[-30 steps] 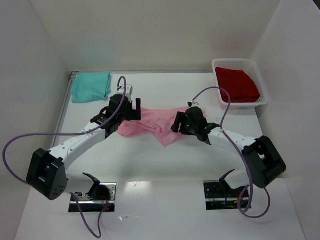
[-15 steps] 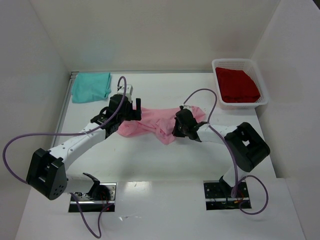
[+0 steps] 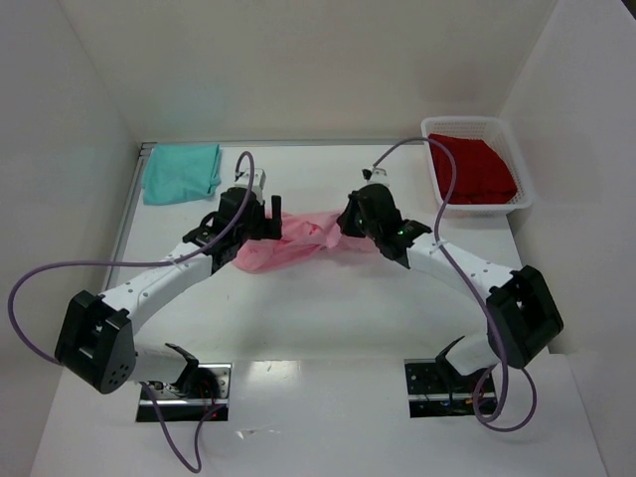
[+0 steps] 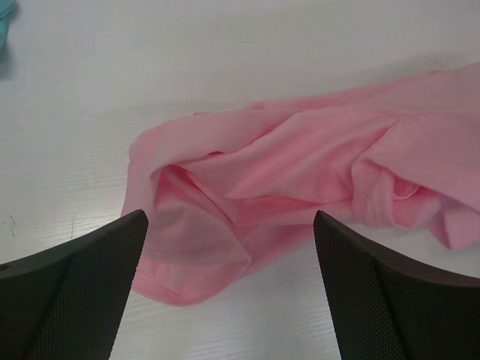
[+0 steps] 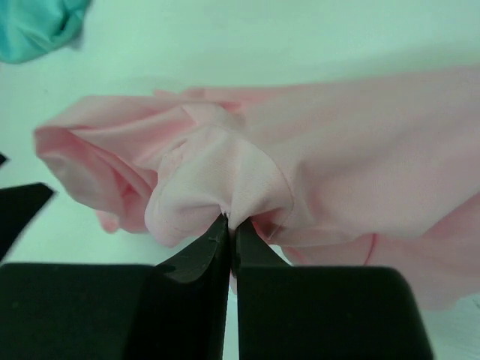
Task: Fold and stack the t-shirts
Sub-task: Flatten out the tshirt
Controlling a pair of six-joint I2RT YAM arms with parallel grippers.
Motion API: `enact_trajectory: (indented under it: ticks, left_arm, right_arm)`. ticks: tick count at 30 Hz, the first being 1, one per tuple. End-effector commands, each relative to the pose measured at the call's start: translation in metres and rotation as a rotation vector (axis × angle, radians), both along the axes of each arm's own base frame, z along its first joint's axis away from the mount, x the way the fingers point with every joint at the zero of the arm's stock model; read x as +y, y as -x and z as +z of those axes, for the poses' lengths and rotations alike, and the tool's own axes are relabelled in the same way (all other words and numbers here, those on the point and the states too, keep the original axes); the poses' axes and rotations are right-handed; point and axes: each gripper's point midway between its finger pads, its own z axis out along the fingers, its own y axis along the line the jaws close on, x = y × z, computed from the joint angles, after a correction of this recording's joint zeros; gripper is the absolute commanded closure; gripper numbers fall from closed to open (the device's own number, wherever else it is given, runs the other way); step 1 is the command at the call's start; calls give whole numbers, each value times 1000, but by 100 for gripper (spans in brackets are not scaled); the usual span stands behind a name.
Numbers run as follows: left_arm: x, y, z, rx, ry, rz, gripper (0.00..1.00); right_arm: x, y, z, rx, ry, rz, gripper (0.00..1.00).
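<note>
Pink shirt [image 3: 296,241] is lying crumpled in the middle of the bench [image 3: 328,318], with the right jaws clenching a fold at its 3 o'clock end. The left jaws are hanging wide apart over its 9 o'clock end, gripping nothing. A teal shirt [image 3: 181,172] is lying at 10 o'clock and a red shirt [image 3: 472,167] is sitting in a basket [image 3: 477,120] at 2 o'clock.

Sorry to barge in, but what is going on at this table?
Two robot arms are working on a crumpled pink shirt in the middle of the table. The right gripper is pinched shut on a fold of it, while the left gripper hangs open at its other end. A teal shirt lies at the far left; a red shirt sits in a white basket.
</note>
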Motion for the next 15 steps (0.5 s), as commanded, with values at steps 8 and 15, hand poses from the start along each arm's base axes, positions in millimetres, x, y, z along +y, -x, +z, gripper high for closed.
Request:
enact_trajectory:
  ticks: [8,15]
  left_arm:
    - [-31,-9,-6,-20,30,-157,1]
    - [-41,-8,-2,-30,64,-206,1]
  right_arm:
    - [-1,-26,144,-321,-53,-3,90]
    - [9,-30,131,-301,-35,38,78]
